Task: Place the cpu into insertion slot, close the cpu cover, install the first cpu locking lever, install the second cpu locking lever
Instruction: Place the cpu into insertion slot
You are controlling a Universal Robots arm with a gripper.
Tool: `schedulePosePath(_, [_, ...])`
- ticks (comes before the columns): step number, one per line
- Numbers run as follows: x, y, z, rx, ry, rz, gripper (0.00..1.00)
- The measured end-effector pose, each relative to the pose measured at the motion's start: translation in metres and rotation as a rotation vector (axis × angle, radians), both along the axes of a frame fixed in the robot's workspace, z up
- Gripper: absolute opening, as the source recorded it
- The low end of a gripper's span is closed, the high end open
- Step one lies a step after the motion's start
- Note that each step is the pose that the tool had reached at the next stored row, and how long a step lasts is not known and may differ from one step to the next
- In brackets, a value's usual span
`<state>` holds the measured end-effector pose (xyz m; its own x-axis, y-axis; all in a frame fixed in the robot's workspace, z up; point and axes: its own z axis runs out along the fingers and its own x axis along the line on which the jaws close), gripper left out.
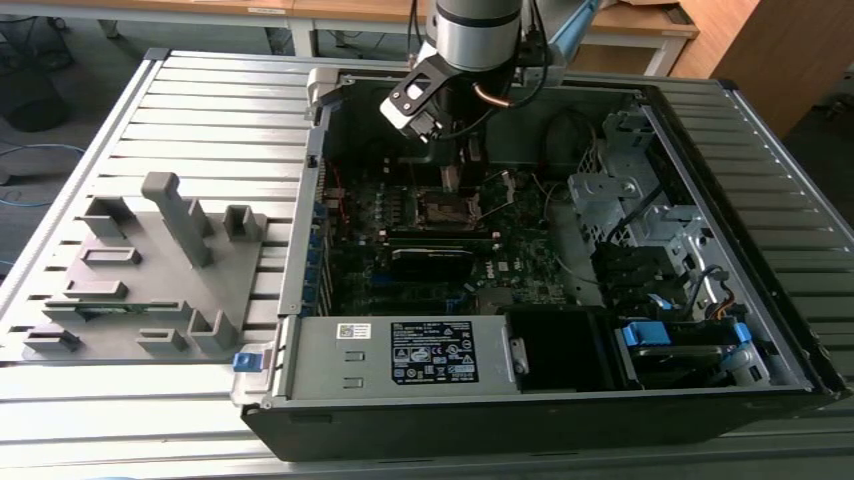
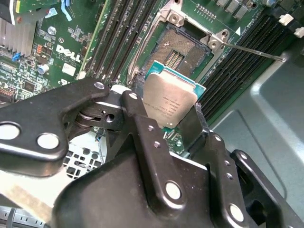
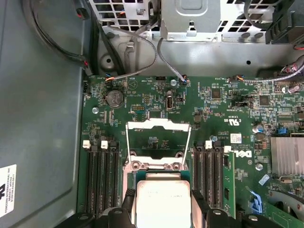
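The hand (image 2: 166, 111) is clamped on the cpu (image 2: 168, 97) and holds it close over the open insertion slot (image 2: 178, 47). In the exterior view, the insertion slot sits at 6 o'clock from the hand. The cpu cover (image 3: 159, 125) is flipped up.

An open black computer case (image 1: 534, 425) is lying on its side on a slatted grey desk (image 1: 200, 110), and a grey fixture (image 1: 147, 270) with several upright posts is sitting just beside it at the exterior view's left. Inside, a silvery power supply (image 1: 334, 365) is sitting in the corner nearest that camera, and a metal drive cage (image 1: 627, 190) is standing toward the exterior view's right. On the green motherboard (image 3: 213, 109), a coin battery (image 3: 114, 98) is sitting near thin cables (image 3: 137, 71), long black memory slots (image 3: 102, 175) are running in two banks, and a finned heatsink (image 3: 287, 154) is showing at the board's edge.
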<state>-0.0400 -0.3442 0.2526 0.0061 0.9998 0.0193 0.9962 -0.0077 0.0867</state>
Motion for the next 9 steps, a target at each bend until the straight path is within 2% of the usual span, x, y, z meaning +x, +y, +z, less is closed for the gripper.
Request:
schedulePosePath(5, [-0.0020, 0.0000, -0.0042, 0.0002, -0.0001, 0.000, 0.54])
schedulePosePath(9, [-0.0024, 0.0000, -0.0044, -0.0001, 0.0001, 0.000, 0.54])
